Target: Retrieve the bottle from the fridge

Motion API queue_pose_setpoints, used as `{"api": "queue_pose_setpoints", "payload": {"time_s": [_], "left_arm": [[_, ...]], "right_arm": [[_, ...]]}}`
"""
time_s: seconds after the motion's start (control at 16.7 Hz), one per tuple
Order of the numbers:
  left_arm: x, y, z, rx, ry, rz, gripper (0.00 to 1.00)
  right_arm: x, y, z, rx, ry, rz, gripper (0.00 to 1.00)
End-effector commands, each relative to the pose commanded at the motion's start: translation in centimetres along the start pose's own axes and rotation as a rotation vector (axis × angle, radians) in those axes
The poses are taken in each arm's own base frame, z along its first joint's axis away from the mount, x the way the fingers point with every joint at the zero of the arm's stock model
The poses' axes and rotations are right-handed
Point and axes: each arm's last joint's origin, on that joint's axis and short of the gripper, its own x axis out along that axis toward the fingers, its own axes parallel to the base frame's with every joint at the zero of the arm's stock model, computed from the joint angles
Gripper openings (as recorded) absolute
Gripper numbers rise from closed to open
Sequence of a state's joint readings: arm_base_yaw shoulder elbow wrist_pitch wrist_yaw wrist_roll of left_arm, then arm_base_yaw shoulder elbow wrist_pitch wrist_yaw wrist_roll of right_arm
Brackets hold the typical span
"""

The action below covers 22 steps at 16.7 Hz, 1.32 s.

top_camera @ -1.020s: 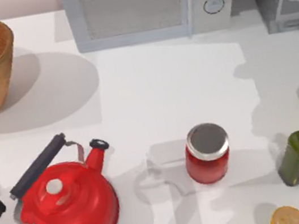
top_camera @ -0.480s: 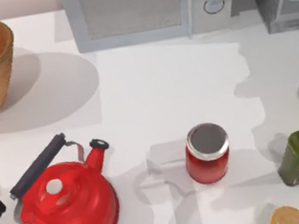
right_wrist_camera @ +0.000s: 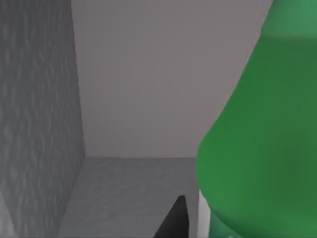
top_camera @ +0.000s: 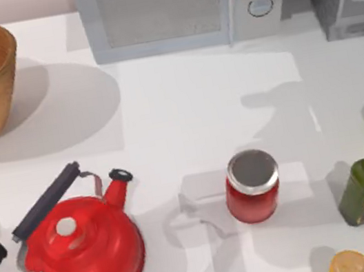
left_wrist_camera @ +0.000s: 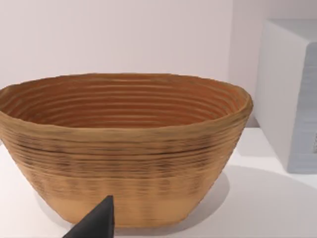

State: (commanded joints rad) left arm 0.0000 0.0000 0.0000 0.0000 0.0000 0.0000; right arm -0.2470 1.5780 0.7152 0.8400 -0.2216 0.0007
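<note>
Green bottle (right_wrist_camera: 262, 139) just beside right tool fingertip (right_wrist_camera: 174, 220), inside fridge (right_wrist_camera: 39, 109)

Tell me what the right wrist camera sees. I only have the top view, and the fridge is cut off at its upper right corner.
Observer: The right gripper is inside the fridge, with grey walls around it and a grey floor below.
Operator: Report the bottle.
Observer: The bottle is very close beside that gripper, its bright green body looming large. I cannot tell whether it is gripped.
Operator: Check the left arm.
Observer: The left gripper is parked at the table's left side. It faces the woven basket side-on, with the microwave beyond it.
</note>
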Motion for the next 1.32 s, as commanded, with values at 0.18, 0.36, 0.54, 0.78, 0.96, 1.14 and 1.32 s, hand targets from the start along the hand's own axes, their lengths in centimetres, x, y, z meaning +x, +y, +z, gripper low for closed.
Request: {"api": "queue_pose_setpoints", "payload": {"time_s": [0.18,0.36,0.54,0.78,0.96,1.14,1.32], "left_arm": [[0.0,0.0,0.0,0.000,0.000,0.000,1.00],[0.0,0.0,0.0,0.000,0.000,0.000,1.00],[0.0,0.0,0.0,0.000,0.000,0.000,1.00],[0.0,0.0,0.0,0.000,0.000,0.000,1.00],[0.0,0.0,0.0,0.000,0.000,0.000,1.00],[0.0,0.0,0.0,0.000,0.000,0.000,1.00],[0.0,0.0,0.0,0.000,0.000,0.000,1.00]], "right_arm": [[-4.3,1.9,1.9,-0.003,0.002,-0.001,0.00],[-9.7,3.8,3.1,-0.007,-0.021,-0.002,0.00],[-15.1,5.3,2.6,-0.008,-0.061,-0.001,0.00],[-19.9,6.4,-0.7,0.000,-0.082,0.003,0.00],[-21.2,6.8,-3.7,0.006,-0.059,0.007,0.00],[-21.6,6.9,-5.6,0.009,-0.031,0.009,0.00],[-21.6,7.0,-5.9,0.009,-0.026,0.010,0.00]]}}
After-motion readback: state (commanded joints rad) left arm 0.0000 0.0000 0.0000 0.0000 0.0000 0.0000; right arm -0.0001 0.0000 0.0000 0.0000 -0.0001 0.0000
